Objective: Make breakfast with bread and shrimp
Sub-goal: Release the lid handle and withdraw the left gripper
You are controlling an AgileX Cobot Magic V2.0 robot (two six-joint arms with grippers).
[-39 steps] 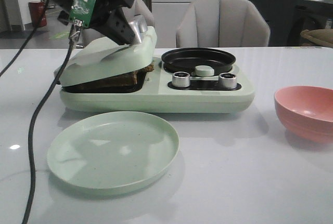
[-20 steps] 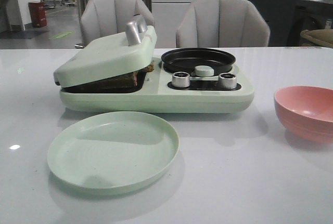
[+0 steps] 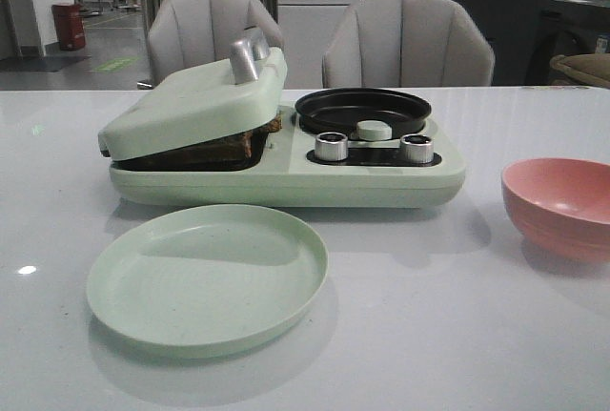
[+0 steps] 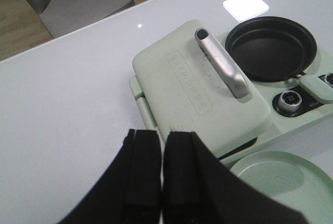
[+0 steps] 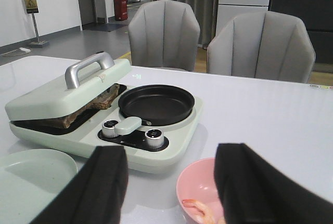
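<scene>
White table [image 3: 457, 335]: shrimp [image 5: 200, 209] in pink bowl [image 5: 190, 185]; right tool [image 5: 171, 193] spread; left tool [image 4: 160, 169] pressed together.

Black, seemingly matte, broad end effector fingers [image 5: 88, 193]

The counter [image 3: 534, 335] is glossy white, throwing back soft reflections. The breakfast maker [image 3: 286, 177] has a smooth, satin mint-green plastic shell; its lid handle [image 3: 246, 53] and two knobs [image 3: 331, 146] are bright brushed metal. Its round pan [image 3: 362, 106] is dark with a slight sheen. The green plate [image 3: 208, 277] and pink bowl [image 3: 560, 206] look matt and faintly speckled. The toasted bread [image 5: 101, 99] is rough and brown. The claw fingers [image 4: 145, 177] are matt black. The chairs [image 3: 408, 39] look like grey cloth.
</scene>
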